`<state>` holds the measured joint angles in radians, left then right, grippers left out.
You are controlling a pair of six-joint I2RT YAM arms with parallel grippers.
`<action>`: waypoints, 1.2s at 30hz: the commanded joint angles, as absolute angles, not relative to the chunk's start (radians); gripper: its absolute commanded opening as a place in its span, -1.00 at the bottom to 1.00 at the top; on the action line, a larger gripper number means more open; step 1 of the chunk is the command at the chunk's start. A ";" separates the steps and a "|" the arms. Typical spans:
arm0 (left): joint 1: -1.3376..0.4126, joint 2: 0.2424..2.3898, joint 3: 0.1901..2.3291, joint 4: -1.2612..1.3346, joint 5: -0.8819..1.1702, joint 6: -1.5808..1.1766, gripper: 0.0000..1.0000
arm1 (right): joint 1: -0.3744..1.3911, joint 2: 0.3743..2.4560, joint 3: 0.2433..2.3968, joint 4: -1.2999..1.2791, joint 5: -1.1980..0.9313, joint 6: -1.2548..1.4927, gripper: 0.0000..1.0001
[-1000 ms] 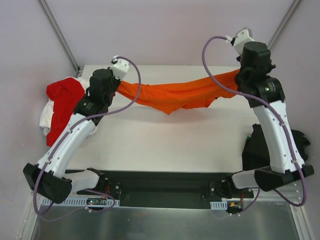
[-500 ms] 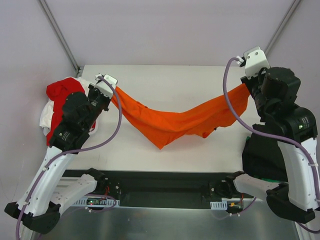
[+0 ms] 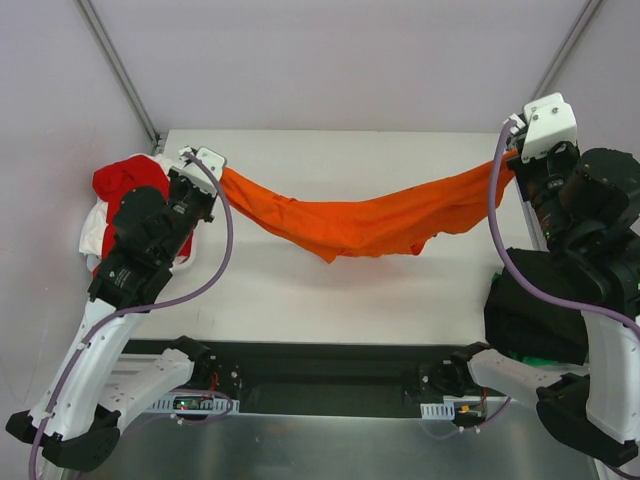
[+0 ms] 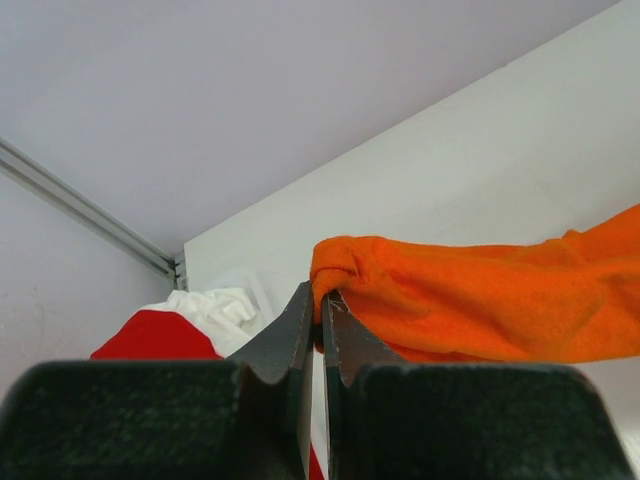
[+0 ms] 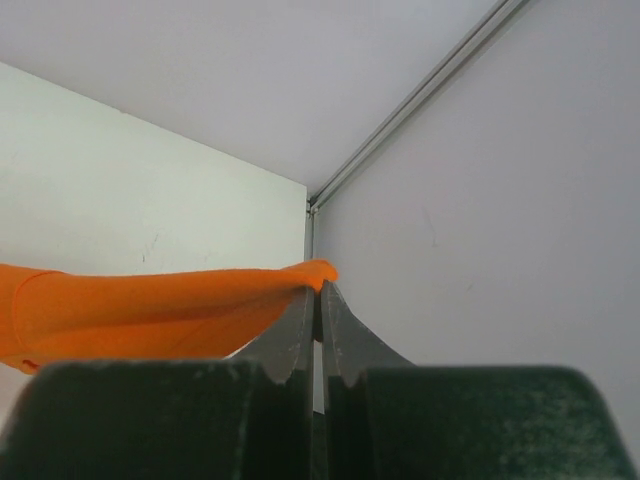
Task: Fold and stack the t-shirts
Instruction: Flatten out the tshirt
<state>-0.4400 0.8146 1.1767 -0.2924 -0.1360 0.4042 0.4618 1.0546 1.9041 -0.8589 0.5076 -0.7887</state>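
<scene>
1. At nine o'clock, the left end effector (image 4: 320, 297) pinches a bunched corner of the orange t-shirt (image 3: 350, 222).
2. At three o'clock, the right end effector (image 5: 318, 292) clamps the opposite edge.
3. Stretched between, it sags over the surface (image 3: 350, 300), perhaps not touching, for laying flat.

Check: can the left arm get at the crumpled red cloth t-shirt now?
Probably not yet. The red t-shirt lies close beside the left arm, but its jaws are shut on one end of the bright orange cloth t-shirt.

Left fingers (image 4: 290, 340), right fingers (image 5: 295, 335) shut
</scene>
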 commanded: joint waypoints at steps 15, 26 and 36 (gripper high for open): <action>-0.448 0.914 0.988 -0.273 -0.101 0.448 -1.00 | 0.463 1.115 1.761 -0.856 0.439 -0.727 -0.98; -0.448 1.150 0.997 -0.166 -0.156 0.509 -1.00 | 0.463 1.244 1.580 -0.752 0.451 -0.756 -0.98; -0.448 1.308 1.006 -0.083 -0.213 0.523 -1.00 | 0.465 1.322 1.546 -0.718 0.468 -0.784 -0.98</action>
